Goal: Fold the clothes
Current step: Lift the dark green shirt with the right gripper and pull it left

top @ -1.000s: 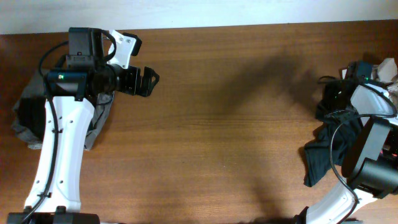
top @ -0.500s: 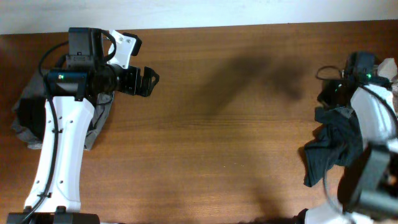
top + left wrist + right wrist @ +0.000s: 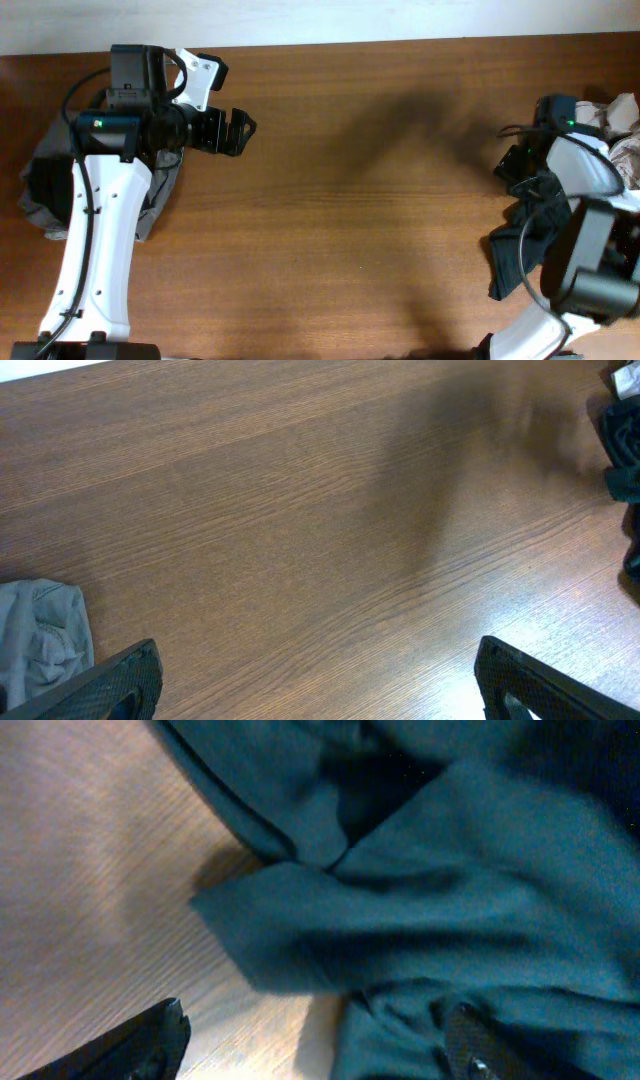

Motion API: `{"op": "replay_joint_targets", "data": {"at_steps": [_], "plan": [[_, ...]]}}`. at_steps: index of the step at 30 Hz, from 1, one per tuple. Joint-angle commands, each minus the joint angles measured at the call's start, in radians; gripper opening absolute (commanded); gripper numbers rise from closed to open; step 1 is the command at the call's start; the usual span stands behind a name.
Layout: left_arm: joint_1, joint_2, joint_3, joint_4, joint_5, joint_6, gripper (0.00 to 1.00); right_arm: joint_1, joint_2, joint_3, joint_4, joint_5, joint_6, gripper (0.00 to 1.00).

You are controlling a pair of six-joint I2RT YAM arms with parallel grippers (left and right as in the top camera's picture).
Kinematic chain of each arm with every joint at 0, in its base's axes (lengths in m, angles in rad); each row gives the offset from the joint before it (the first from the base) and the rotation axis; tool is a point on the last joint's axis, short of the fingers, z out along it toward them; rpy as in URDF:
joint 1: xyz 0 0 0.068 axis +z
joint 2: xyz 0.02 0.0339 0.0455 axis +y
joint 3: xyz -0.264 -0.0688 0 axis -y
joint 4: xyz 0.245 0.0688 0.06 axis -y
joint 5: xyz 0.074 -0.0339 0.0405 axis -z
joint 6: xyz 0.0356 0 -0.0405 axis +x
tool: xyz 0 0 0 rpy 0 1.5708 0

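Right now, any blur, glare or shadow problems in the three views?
Overhead: right arm motion-blurred, a broad soft shadow across the table. Left wrist: crisp grain, mild glare lower right. Right wrist: very close on the dark clothes, soft focus, wood washed out at left.

A brown wooden table (image 3: 350, 220) fills the overhead view, its grain running side to side; a pale strip (image 3: 330, 20) lies beyond its far edge; a soft dark shadow (image 3: 400, 125) falls across the wood right of centre.
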Motion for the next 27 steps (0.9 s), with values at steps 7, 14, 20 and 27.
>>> {"op": "replay_joint_targets", "data": {"at_steps": [7, 14, 20, 27], "plan": [[-0.001, 0.003, 0.021, -0.001, 0.010, 0.013, 1.00, -0.010, 0.109, -0.008, 0.073, 0.034, 0.039, 0.85], [-0.001, 0.003, 0.021, -0.002, 0.010, 0.013, 0.99, -0.010, 0.119, -0.008, 0.077, 0.071, 0.039, 0.11], [-0.001, 0.003, 0.021, -0.002, 0.010, 0.013, 0.99, 0.005, 0.057, 0.024, -0.002, 0.043, 0.064, 0.04], [-0.001, 0.003, 0.021, -0.001, 0.010, 0.013, 0.99, 0.114, -0.276, 0.277, -0.118, -0.267, -0.203, 0.04]]}}
